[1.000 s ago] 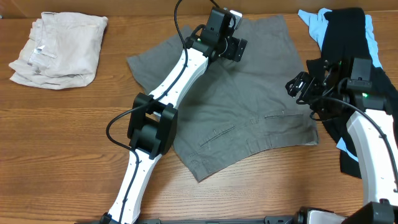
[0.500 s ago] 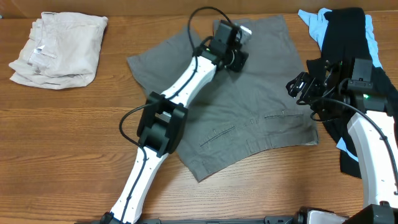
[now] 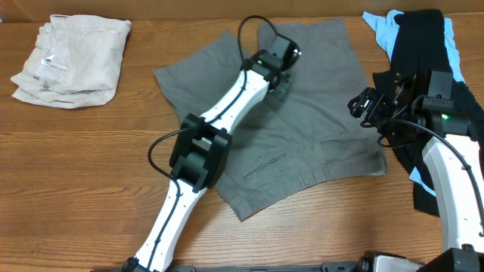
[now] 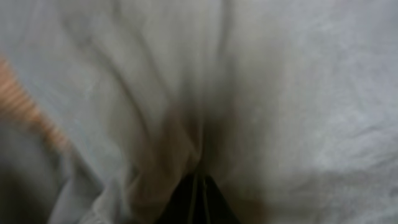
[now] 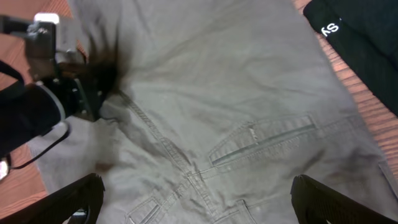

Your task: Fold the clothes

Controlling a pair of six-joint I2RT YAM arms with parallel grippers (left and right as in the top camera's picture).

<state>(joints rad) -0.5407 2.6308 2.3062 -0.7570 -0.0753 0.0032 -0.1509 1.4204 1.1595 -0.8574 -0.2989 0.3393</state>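
Wooden table (image 3: pixel 91 151) bears shorts (image 3: pixel 318 113), pinched between left fingers (image 4: pixel 186 208).

Wood-grain table (image 3: pixel 76 166), evenly lit, seemingly indoors

Cream-beige garment (image 3: pixel 69 59): roughly folded, creased, at far-left corner of wooden table (image 3: pixel 76 174). Black garment (image 3: pixel 420 41): heaped at right edge, white lettering visible in right wrist view. Light-blue garment (image 3: pixel 380 30): beneath the black one, peeking out around its edges.
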